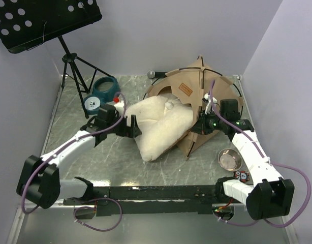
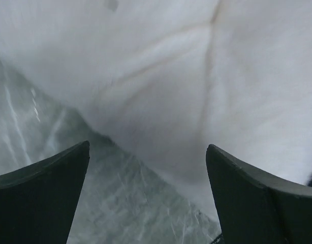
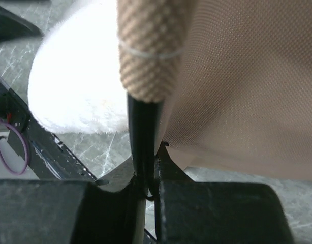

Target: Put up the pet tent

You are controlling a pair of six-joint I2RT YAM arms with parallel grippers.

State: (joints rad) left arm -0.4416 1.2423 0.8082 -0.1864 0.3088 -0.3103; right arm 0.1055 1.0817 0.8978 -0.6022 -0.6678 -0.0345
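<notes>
- Left arm stretches far-right, its left gripper (image 1: pixel 130 127) spread wide beside the cushion (image 1: pixel 161 127).
- Reaching far-left, right gripper (image 3: pixel 146 190) pinches the pet tent (image 1: pixel 217 86) by its black pole (image 3: pixel 142 127).
- Tent peak points far, doorway left.

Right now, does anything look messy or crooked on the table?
Yes. The pet tent looks slumped and lopsided, not standing up properly, and the plush cushion spills halfway out of its doorway onto the table. The right gripper is pinching one thin black pole.
</notes>
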